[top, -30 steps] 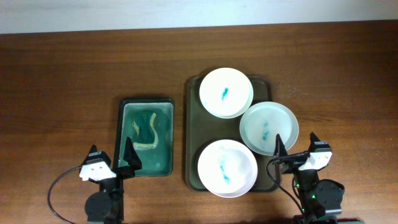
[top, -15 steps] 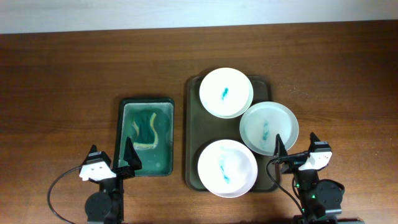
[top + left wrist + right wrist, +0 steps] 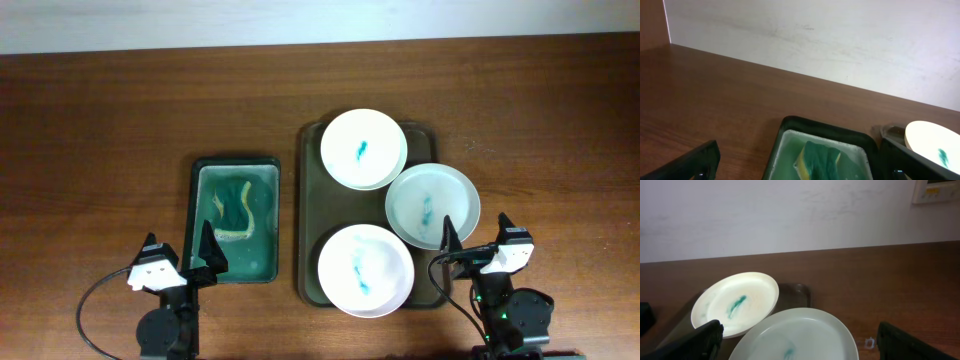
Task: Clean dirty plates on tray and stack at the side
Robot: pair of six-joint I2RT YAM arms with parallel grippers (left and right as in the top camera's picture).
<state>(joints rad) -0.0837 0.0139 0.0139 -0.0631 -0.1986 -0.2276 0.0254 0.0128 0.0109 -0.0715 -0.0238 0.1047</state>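
Note:
Three white plates lie on the dark olive tray (image 3: pixel 312 205), each with a blue-green smear: one at the back (image 3: pixel 363 148), one at the right (image 3: pixel 432 206) overhanging the tray's edge, one at the front (image 3: pixel 365 269). The right wrist view shows the back plate (image 3: pixel 735 304) and the right plate (image 3: pixel 795 335). My left gripper (image 3: pixel 188 247) is open and empty at the near edge, left of the tray. My right gripper (image 3: pixel 476 232) is open and empty, just in front of the right plate.
A smaller green tray (image 3: pixel 236 219) holds a green and yellow sponge (image 3: pixel 233 208) in soapy water, left of the big tray; it also shows in the left wrist view (image 3: pixel 821 158). A pale wall stands behind the table.

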